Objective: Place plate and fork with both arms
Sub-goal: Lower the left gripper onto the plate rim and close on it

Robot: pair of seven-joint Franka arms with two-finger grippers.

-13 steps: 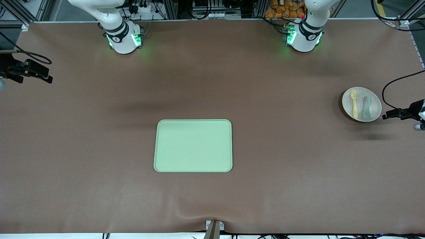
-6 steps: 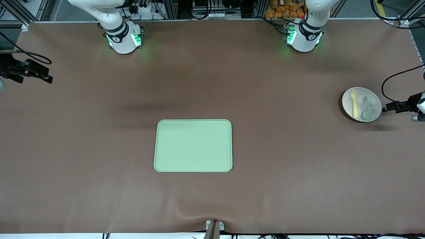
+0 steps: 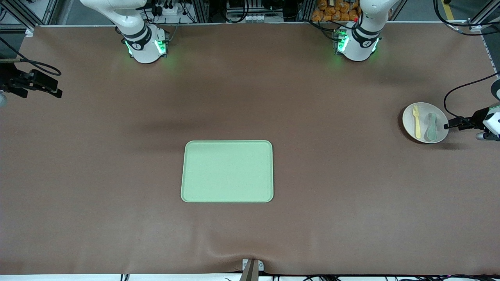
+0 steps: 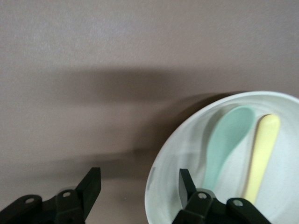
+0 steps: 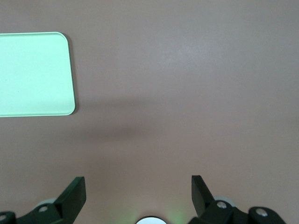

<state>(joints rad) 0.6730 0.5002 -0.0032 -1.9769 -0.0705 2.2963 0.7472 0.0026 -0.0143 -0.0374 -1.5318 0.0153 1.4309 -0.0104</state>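
The plate [image 3: 425, 122] sits on the brown bench [image 3: 250, 230] toward the left arm's end, well apart from the light-green tray [image 3: 227, 171] that lies flat near the middle. On the plate lie the pale-yellow fork [image 3: 416, 121] and a grey-green spoon [image 3: 431, 127], side by side, the spoon on the side toward the left pincer.

The left pincer [image 3: 447, 126] comes in low at the plate's edge. In the left wrist view its fingers [image 4: 91, 186] are spread, one over the bare bench just outside the rim and the other over the plate's inside, so the rim [image 4: 152, 186] stands between them. Whether either finger touches the rim is hard to say; they seem just clear of it. The same view shows the spoon's bowl [image 4: 229, 135] and the fork's handle end [image 4: 266, 135] lying in the plate [image 4: 187, 149].

The right pincer [image 5: 138, 191] waits up over bare bench near the right arm's end, fingers spread wide with nothing between them; a corner of the tray [image 5: 32, 74] shows in its wrist view.
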